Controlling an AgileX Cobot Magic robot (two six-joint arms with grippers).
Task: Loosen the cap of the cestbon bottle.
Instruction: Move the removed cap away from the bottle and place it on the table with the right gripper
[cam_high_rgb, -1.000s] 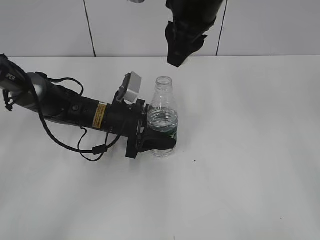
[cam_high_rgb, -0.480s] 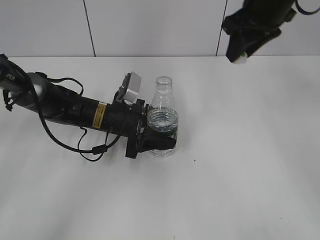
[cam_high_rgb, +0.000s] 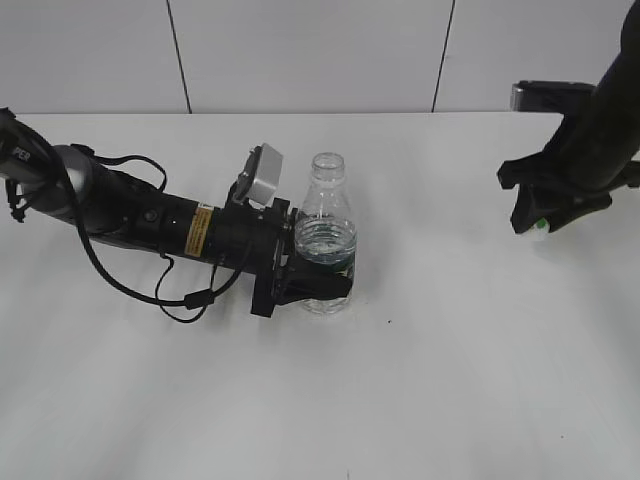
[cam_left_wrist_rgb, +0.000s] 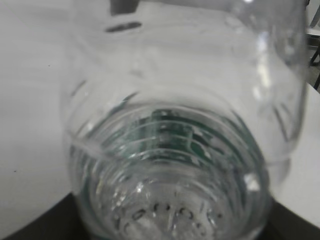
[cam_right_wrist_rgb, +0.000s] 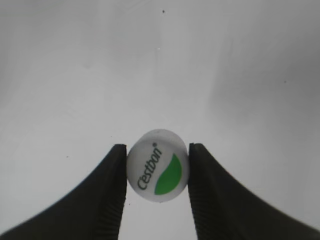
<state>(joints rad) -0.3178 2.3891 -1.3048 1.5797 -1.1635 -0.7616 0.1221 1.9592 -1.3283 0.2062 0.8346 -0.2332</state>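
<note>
The clear cestbon bottle (cam_high_rgb: 326, 235) stands upright on the white table, its neck open with no cap on it. My left gripper (cam_high_rgb: 312, 285) is shut on the bottle's lower body at the dark green label. The bottle fills the left wrist view (cam_left_wrist_rgb: 170, 165), ribbed and holding water. My right gripper (cam_high_rgb: 538, 225) is far to the right, low over the table, shut on the white cap (cam_right_wrist_rgb: 158, 165). The cap shows a green leaf mark and "Cestbon" lettering between the two black fingers. A bit of the cap (cam_high_rgb: 540, 226) shows under the right gripper in the exterior view.
The left arm (cam_high_rgb: 150, 220) lies low across the table's left side with looped black cables (cam_high_rgb: 190, 295). The white table (cam_high_rgb: 420, 380) extends to a white panelled wall (cam_high_rgb: 300, 50) at the back.
My right gripper has moved with the cap from above the bottle to the far right and down toward the table. The left gripper and bottle have not moved.
</note>
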